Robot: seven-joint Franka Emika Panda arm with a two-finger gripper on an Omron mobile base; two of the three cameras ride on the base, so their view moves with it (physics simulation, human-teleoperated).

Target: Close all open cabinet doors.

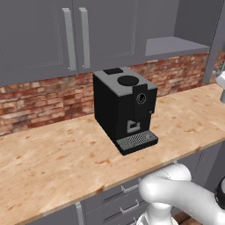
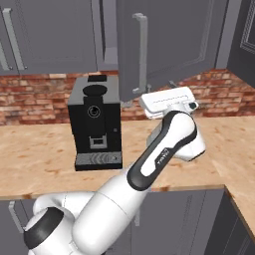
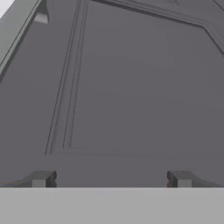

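One upper cabinet door stands swung out from its cabinet, its long silver bar handle on its left edge. My gripper is open, its two dark fingertips spread wide and close against this door's recessed panel, holding nothing. In the right base view my white hand sits at the door's lower edge, just right of the handle. The open cabinet's bare shelf shows in the left base view. Left of it, two cabinet doors are shut, handles side by side.
A black coffee machine stands on the wooden counter below the shut doors, left of my arm. A red brick backsplash runs behind it. Grey drawers sit under the counter.
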